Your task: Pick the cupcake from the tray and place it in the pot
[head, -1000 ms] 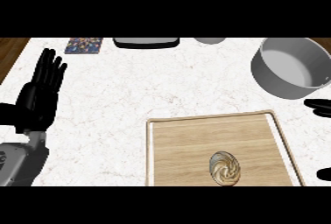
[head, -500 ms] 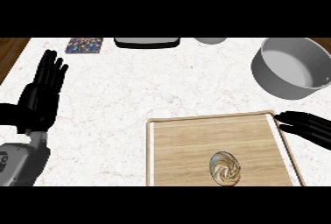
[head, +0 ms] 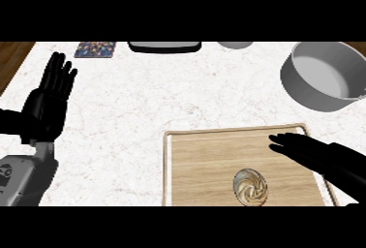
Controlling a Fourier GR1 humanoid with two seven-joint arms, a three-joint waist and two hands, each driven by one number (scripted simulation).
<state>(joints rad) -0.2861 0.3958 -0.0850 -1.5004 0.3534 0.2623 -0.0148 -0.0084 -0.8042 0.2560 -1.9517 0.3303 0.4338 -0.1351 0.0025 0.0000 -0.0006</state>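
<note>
- Cupcake sits near edge of tray, long way pointing near-far.
- Right hand is closest, fingers spread, empty; cupcake is left & nearer.
- Pot far right.
- Left hand rests open, far left.

We count one cupcake, lying on one wooden tray. One grey pot stands on the counter. At the far edge we see one dark flat object, one grey round thing cut off by the edge, and one patterned card. Two black hands show: one left hand, one right hand.
</note>
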